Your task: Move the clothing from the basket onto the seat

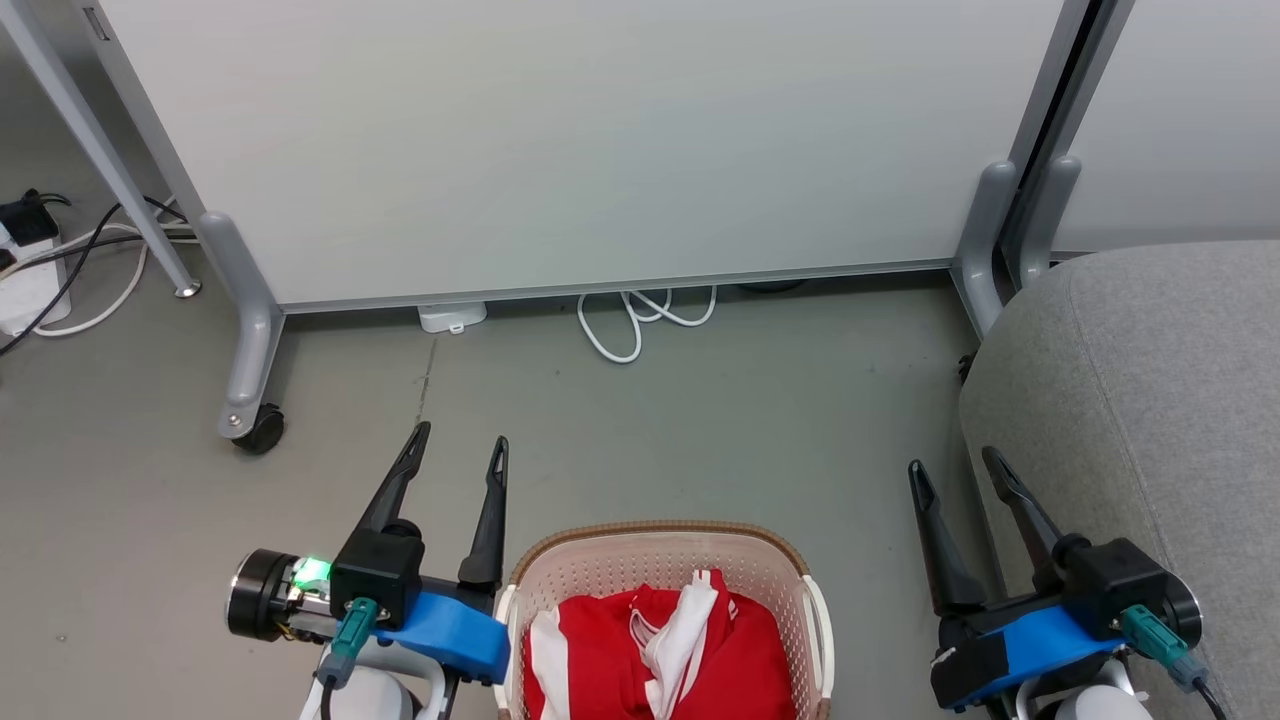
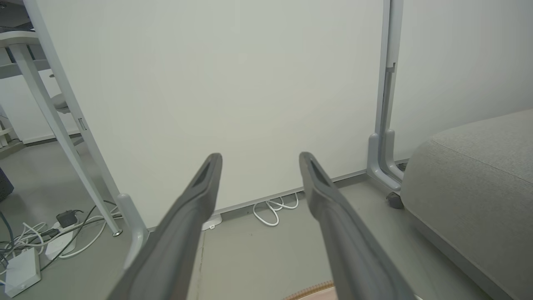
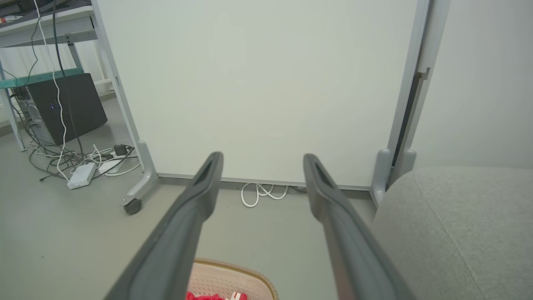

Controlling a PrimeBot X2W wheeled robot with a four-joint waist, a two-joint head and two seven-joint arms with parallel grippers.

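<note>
Both the left gripper [image 1: 462,442] and right gripper [image 1: 952,464] stand wide apart, holding nothing; crumpled red-and-white clothing [image 1: 660,650] lies in the basket [image 1: 660,535] between them.

Left arm [image 1: 450,630] and right arm [image 1: 1040,640] reach forward, jaws spread wide.

The light is bright, even and soft, seemingly from above. The floor [image 1: 700,420] carries only weak shadows under the panel [image 1: 600,140]. The head view is sharp. In the wrist views the near fingers [image 2: 179,237] are blurred, and lines bend slightly at the edges.
</note>
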